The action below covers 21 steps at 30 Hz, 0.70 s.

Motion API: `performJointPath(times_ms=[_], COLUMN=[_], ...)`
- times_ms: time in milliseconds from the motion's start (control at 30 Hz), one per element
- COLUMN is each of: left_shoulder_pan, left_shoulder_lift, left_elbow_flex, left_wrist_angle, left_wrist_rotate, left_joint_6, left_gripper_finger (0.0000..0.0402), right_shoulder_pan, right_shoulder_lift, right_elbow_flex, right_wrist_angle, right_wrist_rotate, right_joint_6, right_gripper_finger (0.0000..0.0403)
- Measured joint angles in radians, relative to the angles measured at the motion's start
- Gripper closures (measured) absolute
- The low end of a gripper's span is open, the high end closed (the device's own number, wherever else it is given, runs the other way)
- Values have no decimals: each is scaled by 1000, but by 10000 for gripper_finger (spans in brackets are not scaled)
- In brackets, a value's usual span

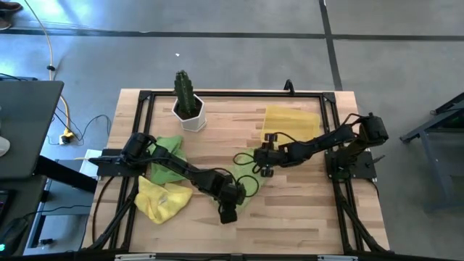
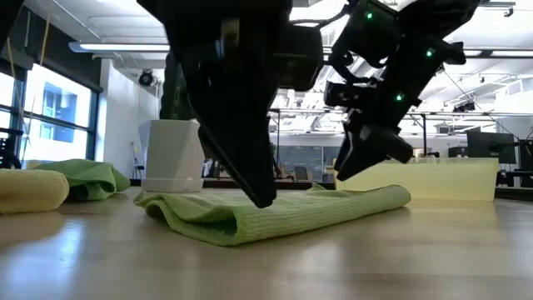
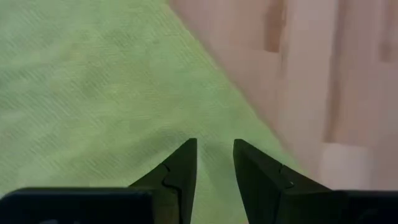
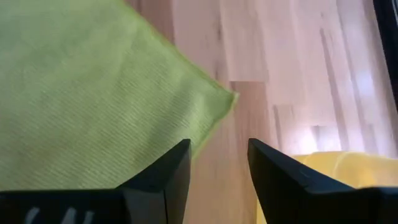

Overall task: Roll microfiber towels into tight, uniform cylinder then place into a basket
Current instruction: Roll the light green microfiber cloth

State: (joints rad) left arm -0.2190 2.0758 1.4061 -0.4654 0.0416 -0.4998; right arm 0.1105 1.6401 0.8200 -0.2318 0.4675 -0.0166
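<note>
While green towel (image 2: 275, 212) lies flat, left tool (image 3: 214, 163) parted just above it; right tool (image 4: 219, 163) parted over corner.

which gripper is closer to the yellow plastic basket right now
The right gripper. It hangs over the green microfiber towel in the table's middle, just beside the translucent yellow plastic basket. The left gripper is over that towel's opposite end, farther from the basket.
</note>
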Motion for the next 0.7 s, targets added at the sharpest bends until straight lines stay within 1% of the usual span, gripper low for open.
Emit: performJointPath(times_ms=[67,200,267,333,467,567,700], left_shoulder_pan=[13,36,40,43,42,34,15], left_shoulder_lift=[-5,-49,-67,-83,-95,-89,-77], left_elbow_flex=[-1,1,-1,0,-4,-35,-63], left_wrist_angle=[-27,-102,-151,-177,-243,-243,-235], left_wrist_rotate=[-9,-23,-27,-28,-60,-61,-53], left_joint_6=[4,27,43,65,77,68,9], left_gripper_finger=[307,307,307,307,307,307,307], right_shoulder_pan=[-4,21,48,81,132,146,135], right_shoulder_lift=[-19,-33,-28,-13,15,40,68], right_elbow_flex=[0,0,0,0,0,0,1], right_wrist_angle=[-15,-47,-46,-49,-41,-54,-54], right_wrist_rotate=[-55,-228,-259,-254,-187,-145,-130], right_joint_6=[84,295,354,395,430,414,362], right_gripper_finger=[250,250,250,250,250,250,250])
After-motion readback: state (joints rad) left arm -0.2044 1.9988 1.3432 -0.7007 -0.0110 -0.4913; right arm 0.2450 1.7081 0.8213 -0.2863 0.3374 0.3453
